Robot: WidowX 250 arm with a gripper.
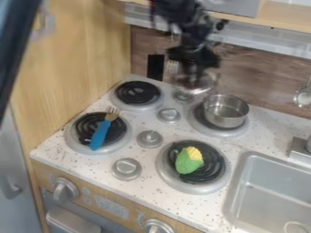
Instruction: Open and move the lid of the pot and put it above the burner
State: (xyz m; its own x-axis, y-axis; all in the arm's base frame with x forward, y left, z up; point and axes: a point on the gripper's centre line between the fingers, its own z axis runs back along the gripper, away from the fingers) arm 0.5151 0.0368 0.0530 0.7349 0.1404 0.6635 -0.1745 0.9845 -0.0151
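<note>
The lid [205, 84] is directly below the claw [195, 79], right at its tips and touching them. The claw is closed on it, though blur hides just how narrow the gap between its fingers is. The lid is off the pot [225, 111], held near the wooden back wall [243, 73], between the back left burner [138, 93] and the pot. From the camera it overlaps the area just behind the rearmost top knob [183, 96]. Its exact height over the desk [85, 166] cannot be told.

There is one lid and one pot. The pot is upright and uncovered on the back right burner [205, 128]. Burners number four in all, with four knobs on top between them and two more on the front panel [110, 206]. One fork [99, 135] with a blue handle lies on the front left burner [118, 139], its tines towards the back. One toy corn cob [189, 160] in a green husk lies on the front right burner [178, 181]. One sink [267, 182] is set into the desk at the right.

The arm [182, 16] comes in from the top edge, right of the middle of the view, and slants down a little to the right. The claw hangs from its end, pointing down at the desk.
</note>
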